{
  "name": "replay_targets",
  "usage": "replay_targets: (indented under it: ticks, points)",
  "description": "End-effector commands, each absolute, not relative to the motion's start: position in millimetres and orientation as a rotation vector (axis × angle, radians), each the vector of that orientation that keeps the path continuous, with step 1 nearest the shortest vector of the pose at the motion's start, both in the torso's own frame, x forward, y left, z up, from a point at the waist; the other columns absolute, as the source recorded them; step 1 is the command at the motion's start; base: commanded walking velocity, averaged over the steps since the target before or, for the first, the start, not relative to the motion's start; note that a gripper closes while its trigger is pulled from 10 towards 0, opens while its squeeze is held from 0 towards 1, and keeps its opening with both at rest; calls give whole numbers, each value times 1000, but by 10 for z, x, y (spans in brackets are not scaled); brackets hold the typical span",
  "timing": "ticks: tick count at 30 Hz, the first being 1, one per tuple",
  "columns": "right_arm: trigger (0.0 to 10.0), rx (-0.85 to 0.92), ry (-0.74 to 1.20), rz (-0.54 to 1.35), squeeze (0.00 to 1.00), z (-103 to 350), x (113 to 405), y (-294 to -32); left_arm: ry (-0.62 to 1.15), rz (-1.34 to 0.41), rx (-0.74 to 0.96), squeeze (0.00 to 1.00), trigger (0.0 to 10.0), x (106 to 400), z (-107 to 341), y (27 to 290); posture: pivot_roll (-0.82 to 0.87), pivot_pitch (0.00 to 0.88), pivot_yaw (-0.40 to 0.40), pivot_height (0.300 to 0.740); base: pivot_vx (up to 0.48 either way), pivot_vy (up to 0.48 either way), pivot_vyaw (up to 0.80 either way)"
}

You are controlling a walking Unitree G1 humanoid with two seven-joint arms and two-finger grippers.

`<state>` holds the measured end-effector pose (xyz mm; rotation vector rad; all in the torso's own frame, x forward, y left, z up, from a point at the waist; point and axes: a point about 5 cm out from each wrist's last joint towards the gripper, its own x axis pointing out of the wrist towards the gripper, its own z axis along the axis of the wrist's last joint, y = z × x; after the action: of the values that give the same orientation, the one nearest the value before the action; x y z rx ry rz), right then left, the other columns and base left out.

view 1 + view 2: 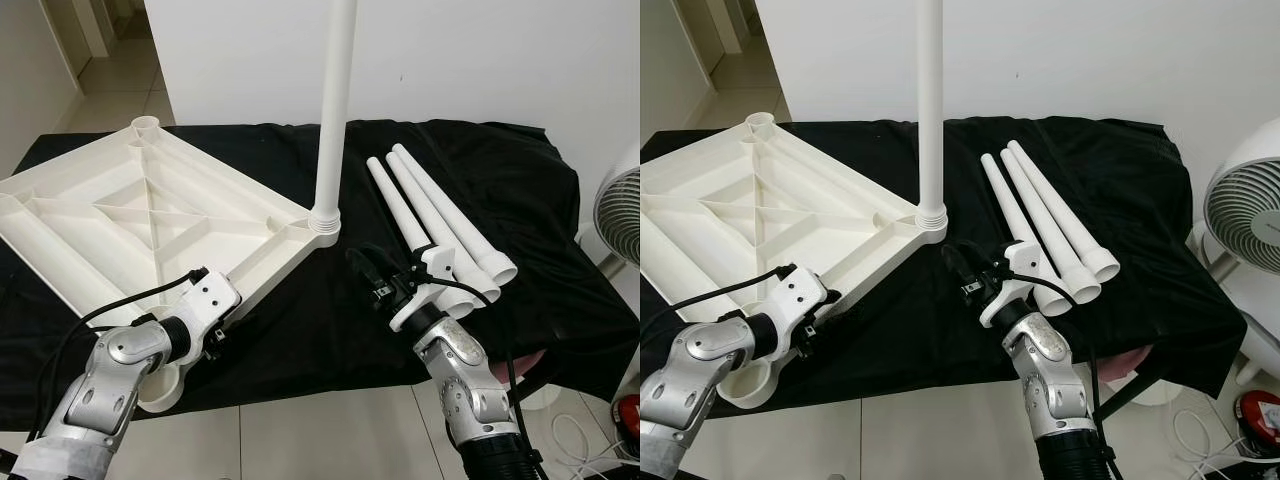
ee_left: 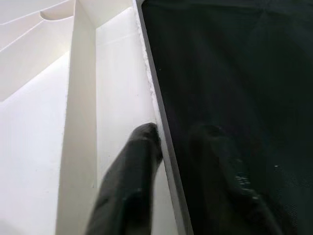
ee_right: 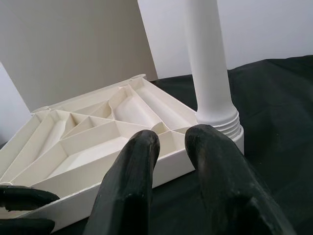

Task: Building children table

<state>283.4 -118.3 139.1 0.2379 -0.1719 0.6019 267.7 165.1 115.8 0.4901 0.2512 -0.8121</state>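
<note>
White ribbed plastic tabletop (image 1: 130,220) lies upside down on the black cloth (image 1: 330,330), ribs facing up. One white plastic tube leg (image 1: 333,110) stands upright, seated in the tabletop's corner socket nearest the right gripper.

Left gripper (image 1: 215,335) is at the tabletop's near edge, fingers straddling the rim wall: in the left wrist view one black finger (image 2: 129,186) sits inside against the white wall, the other outside over the cloth. Not pinching the rim.

Right gripper (image 1: 365,265) hovers over bare cloth, holding nothing. Fingers (image 3: 129,191) are close together with a narrow gap between them. Mounted leg is just ahead of the fingertips, apart from them; tabletop corner is ahead and to its left.

Three loose white plastic tube legs (image 1: 440,225) lie side by side on the cloth just to the right of the right gripper, flared ends toward the robot.

White pedestal fan (image 1: 1245,215) stands off the table's right end.
</note>
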Motion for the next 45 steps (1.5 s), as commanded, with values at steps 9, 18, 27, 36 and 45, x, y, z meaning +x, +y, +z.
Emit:
replay_targets:
  ticks: [9,18,27,36,45]
  points:
    - [10000,230,-167,588,0,1387,2849,-1195,329,-872,460,0,10000,2625,966,1415,-61,0,-4,740,0,0,0]
    - [10000,232,-169,578,0,1387,2841,-1189,312,-750,371,0,10000,2781,949,1114,-72,0,6,740,0,0,0]
    - [10000,235,-169,574,0,1384,2838,-1189,267,-596,291,0,10000,3016,1077,946,-77,0,12,740,0,0,0]
    - [10000,237,-174,564,0,1382,2825,-1177,93,-657,189,0,10000,3097,1389,759,-81,0,17,740,0,0,0]
    - [10000,241,-169,569,0,1358,2816,-1142,46,-739,179,1000,10000,3018,1516,1035,-67,0,15,740,0,0,0]
